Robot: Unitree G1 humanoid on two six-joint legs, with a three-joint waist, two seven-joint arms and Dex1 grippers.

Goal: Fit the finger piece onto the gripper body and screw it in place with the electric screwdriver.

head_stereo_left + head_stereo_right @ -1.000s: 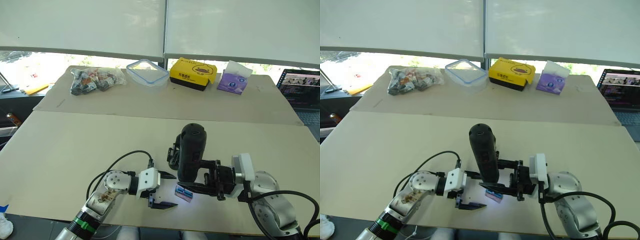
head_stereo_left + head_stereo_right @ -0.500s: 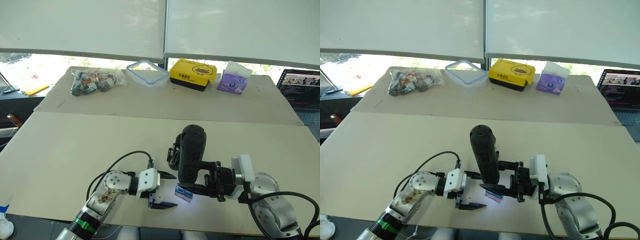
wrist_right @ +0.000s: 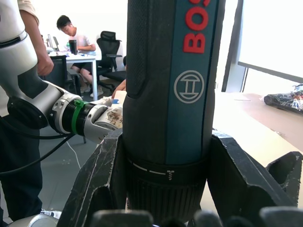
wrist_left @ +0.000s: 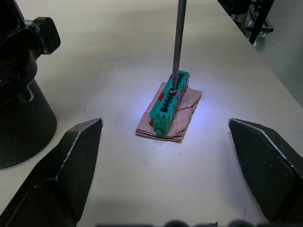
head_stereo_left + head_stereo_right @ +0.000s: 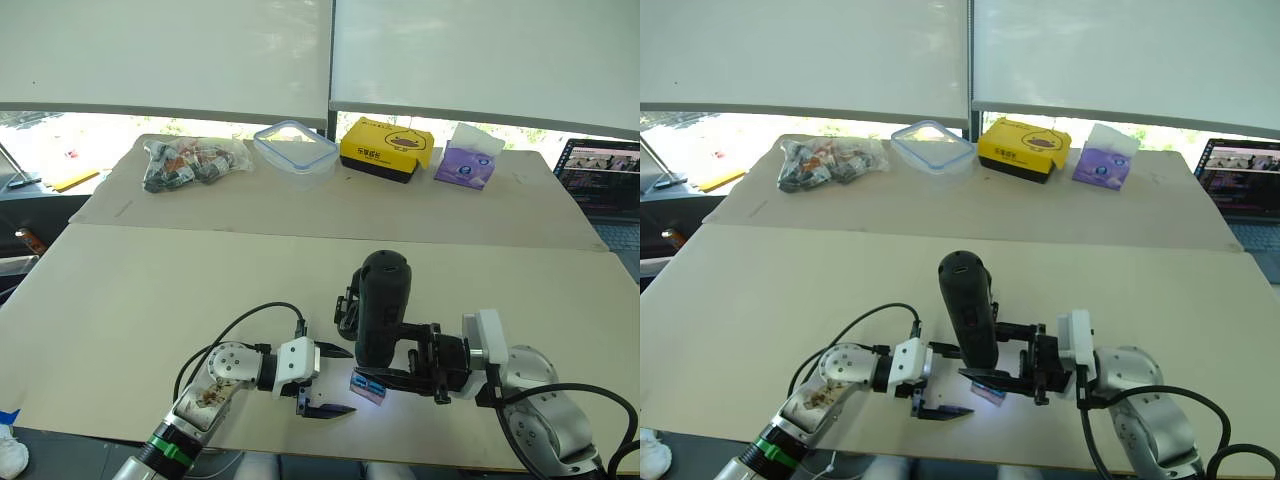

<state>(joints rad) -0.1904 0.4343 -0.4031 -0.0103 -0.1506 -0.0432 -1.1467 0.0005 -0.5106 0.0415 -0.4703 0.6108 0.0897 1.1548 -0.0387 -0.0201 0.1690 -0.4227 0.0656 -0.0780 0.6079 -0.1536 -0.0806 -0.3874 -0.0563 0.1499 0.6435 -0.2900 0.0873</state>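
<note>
Pale board covers the surface I'm working over, bare near its front edge apart from my two arms and a small lit patch between them; in that glow lies a flat green-and-tan block on a scrap of card, and the thin metal bit of the electric screwdriver comes straight down onto its top — I read that as the bit being seated or tested there, since upright is the only way it can bite. My right tool is clamped round the screwdriver's lower body, its two fingers pressed against either side of the barrel, which keeps the driver vertical; my left tool sits just beside the block with fingers spread wide and nothing between them — my guess is it waits to steady a part. Just behind the driver stands the gripper body, a chunky black shape, close to the block but apart from it; the finger piece I cannot pick out. Farther back, across a seam, a second surface carries a bag of small items, a clear lidded box, a yellow carton and a purple tissue pack; a laptop stands at the right edge; white blinds hang over bright windows beyond.
</note>
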